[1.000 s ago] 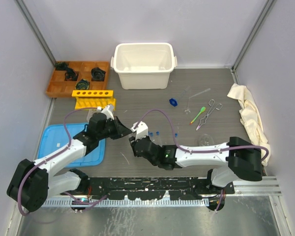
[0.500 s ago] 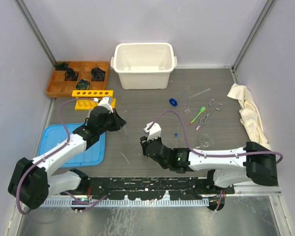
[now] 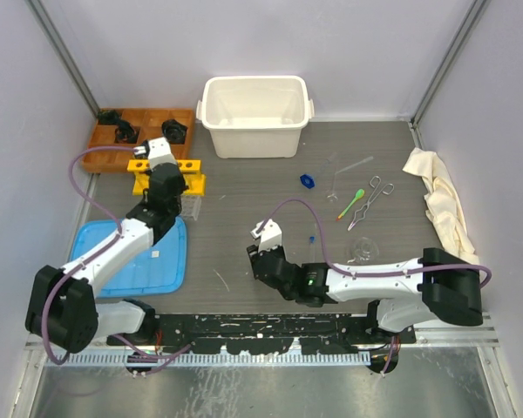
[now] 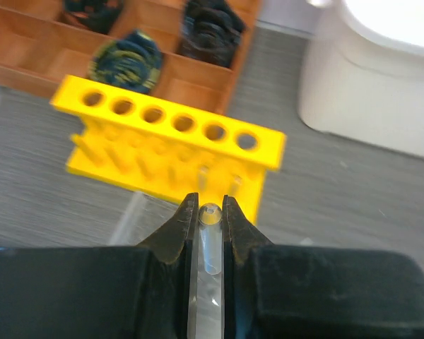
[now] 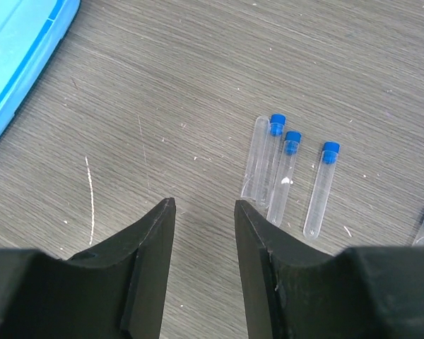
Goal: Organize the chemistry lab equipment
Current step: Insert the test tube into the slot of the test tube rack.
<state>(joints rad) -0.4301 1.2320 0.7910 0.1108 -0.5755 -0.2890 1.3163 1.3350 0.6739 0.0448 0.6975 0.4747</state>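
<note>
The left gripper point(image 4: 210, 210) is squeezing a clear glass tube point(image 4: 209, 247). Its two jaws are sitting close together, and the tube's round end is peeking out at the tips. Just ahead, the yellow tube rack point(image 4: 171, 131) is standing on the grey table point(image 4: 353, 191) and showing six holes in a row. The orange tray point(image 4: 28, 42) is sitting behind the rack, and the white bin point(image 4: 381, 85) is off to the right.

The arm looks like it is getting ready to put this tube into a hole. To do it well, it should be tipping the tube upright and lining the end up right over one hole. Then it should be going down slowly so the glass is not bumping the yellow edge, and letting go only when the tube is deep inside. Two pale shapes under the right-hand holes may be tubes, but they are too blurry to tell.

The right gripper point(image 5: 203, 208) is holding nothing, and its jaws are standing partly apart above the table. Three tubes with blue caps point(image 5: 286, 176) are lying side by side just to its right. The blue tray point(image 5: 21, 56) is showing at the top left.
</note>
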